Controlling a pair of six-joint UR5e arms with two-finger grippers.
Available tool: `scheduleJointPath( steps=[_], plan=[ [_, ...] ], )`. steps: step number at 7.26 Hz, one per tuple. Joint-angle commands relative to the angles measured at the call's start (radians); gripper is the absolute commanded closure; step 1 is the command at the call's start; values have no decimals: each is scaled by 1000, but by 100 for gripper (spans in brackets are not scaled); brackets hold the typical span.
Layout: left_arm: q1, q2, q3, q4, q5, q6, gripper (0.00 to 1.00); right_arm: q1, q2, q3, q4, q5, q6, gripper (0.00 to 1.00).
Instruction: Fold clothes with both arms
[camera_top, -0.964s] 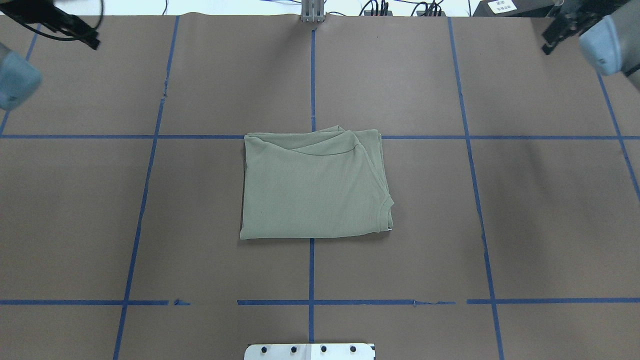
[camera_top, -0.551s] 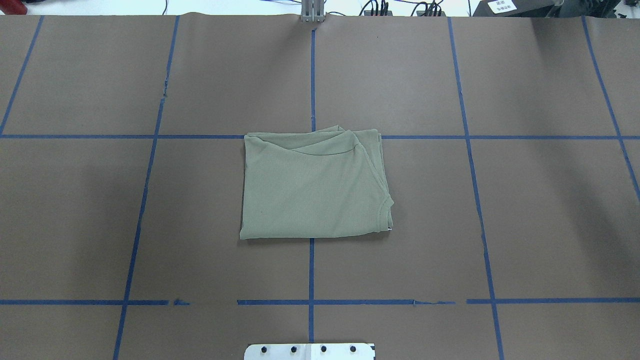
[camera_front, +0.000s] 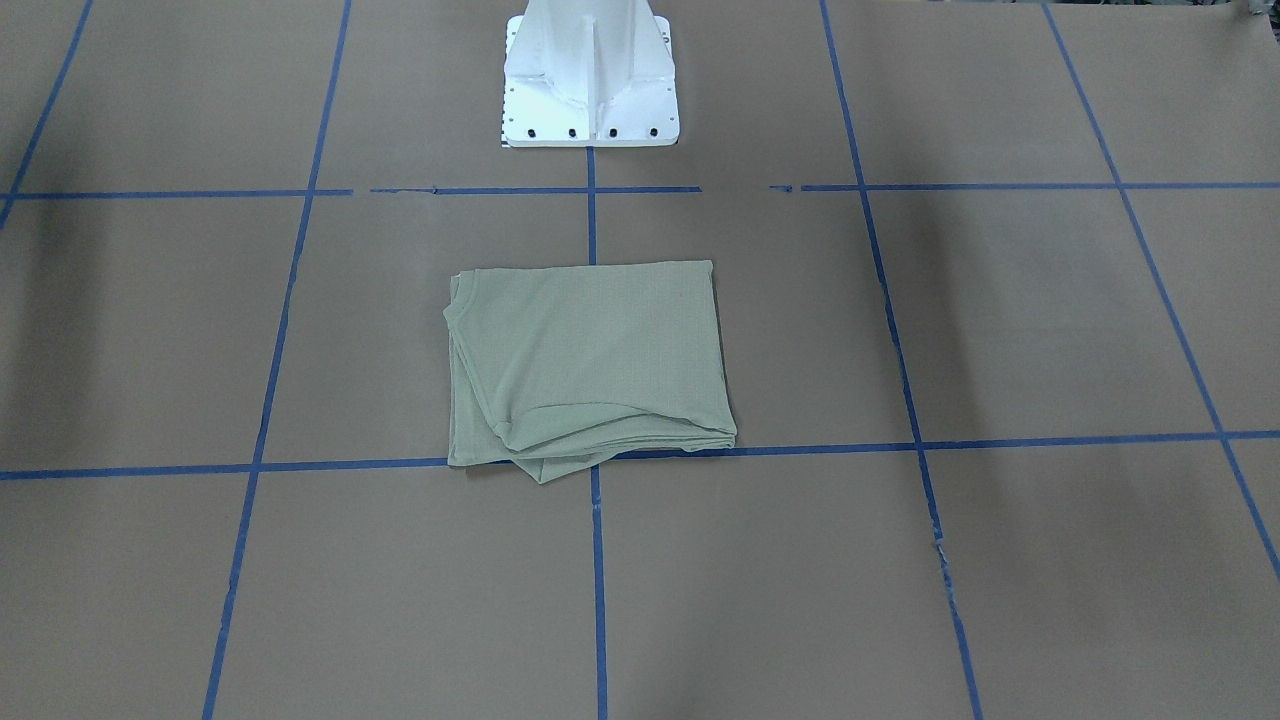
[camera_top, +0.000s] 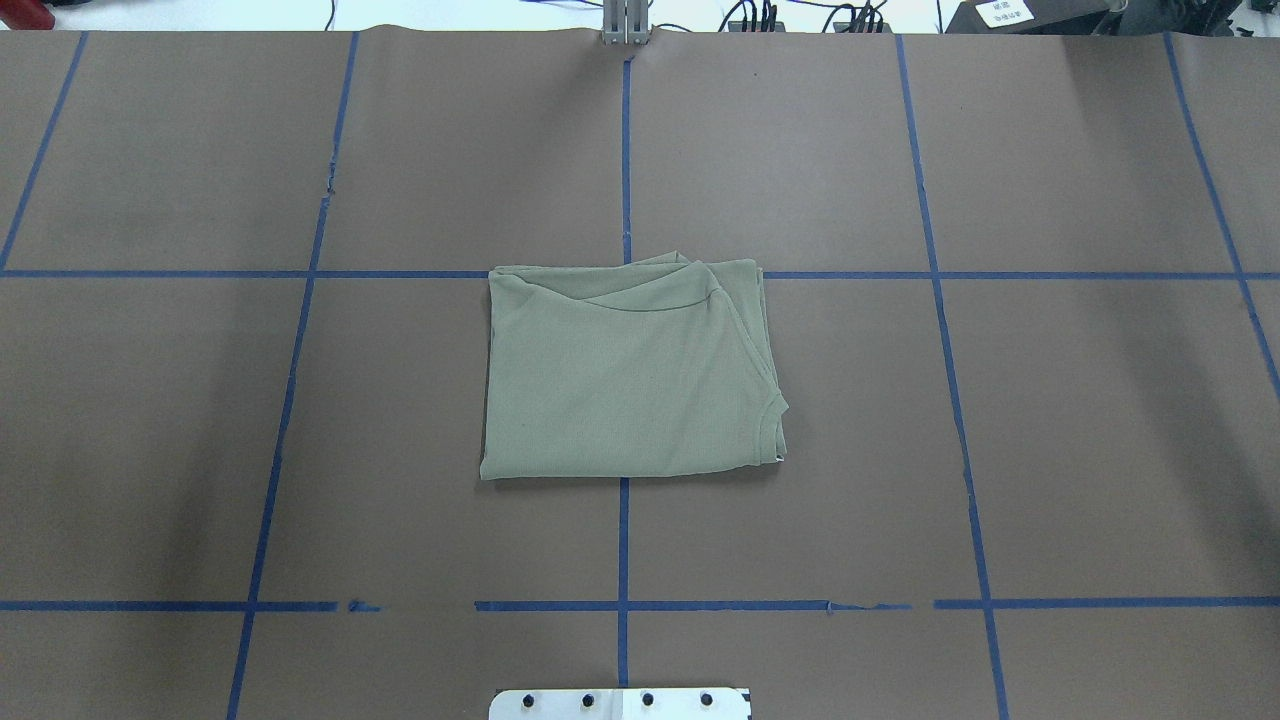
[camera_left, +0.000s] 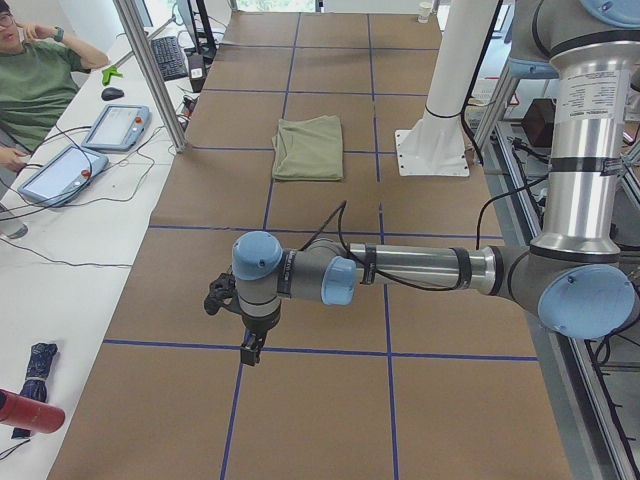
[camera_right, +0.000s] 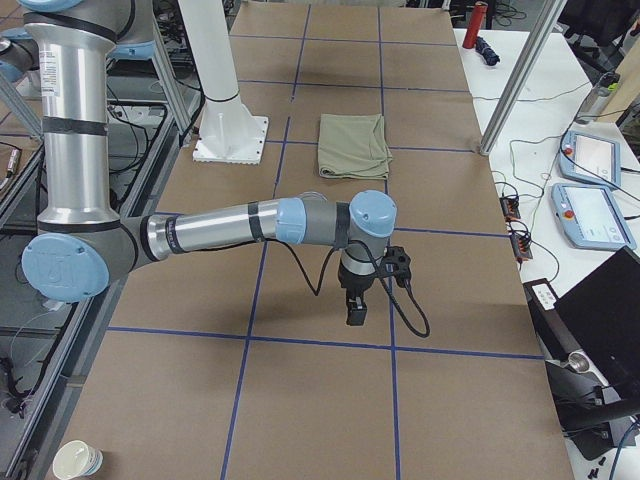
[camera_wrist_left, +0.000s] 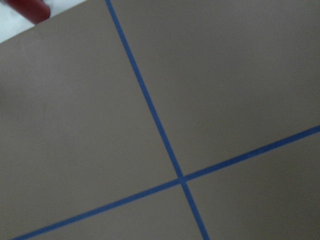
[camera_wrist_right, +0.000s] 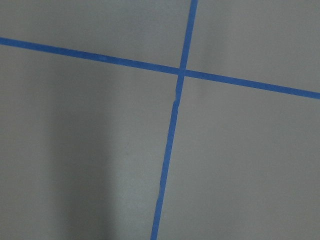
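The clothes (camera_top: 630, 375) are one sage-green shirt lying folded into a rough rectangle at the middle of the brown table, also visible in the front-facing view (camera_front: 590, 360) and both side views (camera_left: 308, 147) (camera_right: 352, 143). Nothing touches the shirt. My left gripper (camera_left: 250, 350) hangs low over the table far off toward the robot's left end; I cannot tell whether it is open or shut. My right gripper (camera_right: 356, 312) hangs the same way near the opposite end, its state unclear too. Both wrist views show brown cover and blue tape lines.
The white pedestal base (camera_front: 590, 80) stands behind the shirt. A seated person (camera_left: 35, 85) and tablets (camera_left: 115, 125) are at a side desk. A red bottle (camera_left: 25, 410) and a paper cup (camera_right: 78, 460) lie off the table ends. Metal posts (camera_left: 150, 70) rise at the table's edge.
Both arms, seen at the overhead view's upper corners a second ago, have swung out of that view. The shirt has not moved.
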Motion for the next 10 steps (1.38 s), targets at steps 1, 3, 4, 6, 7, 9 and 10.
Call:
scheduleJointPath(
  steps=[1,3,4,6,7,9,10],
  plan=[
    [-4,7,-10,54,-60,0,0,-1,-27,2,75,3,68,0],
    [-2,6,-5,68,-55,-1,0,-2,-26,2,77,5,68,0],
    [-2,13,-8,68,-57,-1,0,-2,-27,2,77,6,68,0],
    [-4,22,-63,65,-49,3,0,-4,-26,2,79,16,68,0],
    [-2,30,-75,62,-43,3,0,-4,-26,4,79,16,66,0],
    [-2,32,-79,63,-43,3,0,-4,-26,4,79,16,66,0],
    [-2,32,-80,63,-43,3,0,-4,-26,4,79,17,66,0]
  ],
)
